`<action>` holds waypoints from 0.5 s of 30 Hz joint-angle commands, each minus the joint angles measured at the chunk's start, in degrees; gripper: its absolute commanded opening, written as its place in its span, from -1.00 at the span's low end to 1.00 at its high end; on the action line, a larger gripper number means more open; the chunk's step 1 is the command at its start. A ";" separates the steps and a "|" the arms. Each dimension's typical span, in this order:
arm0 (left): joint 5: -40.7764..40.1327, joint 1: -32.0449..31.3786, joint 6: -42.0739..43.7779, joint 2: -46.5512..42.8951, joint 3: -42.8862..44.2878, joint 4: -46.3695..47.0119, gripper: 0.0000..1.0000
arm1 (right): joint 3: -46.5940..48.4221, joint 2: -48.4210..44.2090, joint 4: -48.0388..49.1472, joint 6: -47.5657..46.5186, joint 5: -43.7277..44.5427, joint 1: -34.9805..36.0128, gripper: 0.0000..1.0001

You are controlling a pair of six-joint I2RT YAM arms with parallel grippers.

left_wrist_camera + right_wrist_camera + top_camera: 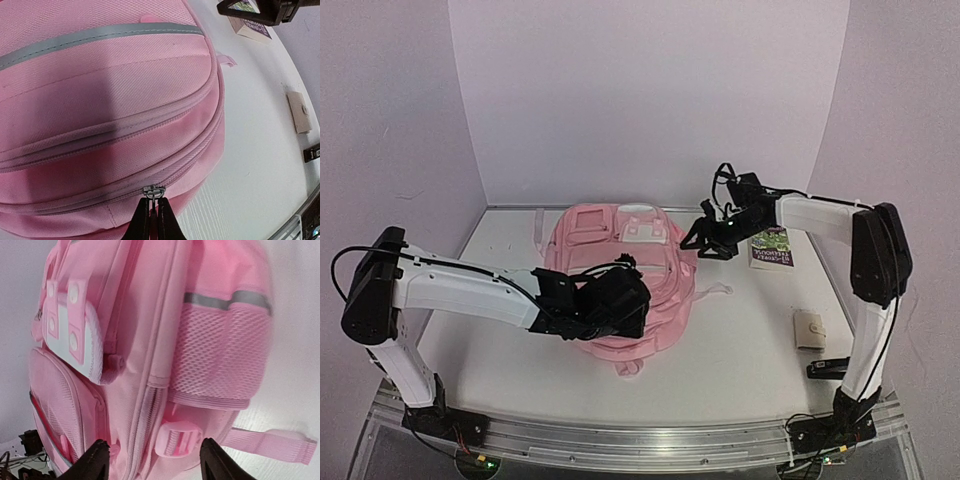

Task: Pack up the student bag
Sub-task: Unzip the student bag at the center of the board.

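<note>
Okay, the student bag (620,300) lies flat mid-table with its main zip looking closed, so I'd judge packing has barely begun. My right gripper (155,457) stands close at its side, empty. My left gripper (153,202) is clamped on the zipper pull (154,189). A book (772,248) and a beige pouch (810,328) wait outside. The bag's inside is hidden, and I can't identify the dark object (828,369) by my right base.

Left wrist view: the student bag (100,100) runs off the left, top and bottom edges. The zip pull (153,190) shows its head only; its tab is hidden between the left fingers (144,222). A dark item (312,152) is cut by the right edge (identity not determinable). Right wrist view: only the tips of the right fingers (95,462) show; the bag's upper right is blurred. Top view: the book (772,248) has cover print that reads "Storey Treehouse".
</note>
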 commanded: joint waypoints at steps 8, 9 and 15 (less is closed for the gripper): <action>10.01 4.82 7.86 -0.75 -0.98 15.60 -0.99 | -9.44 -9.30 0.17 2.43 -13.47 1.88 0.27; 10.45 4.86 8.46 -0.20 -0.49 16.12 -1.00 | -10.06 -9.23 0.03 2.48 -13.55 2.51 0.27; 11.45 5.01 9.81 1.83 1.31 18.72 -1.00 | -12.52 -8.12 -0.02 2.35 -12.05 5.49 0.26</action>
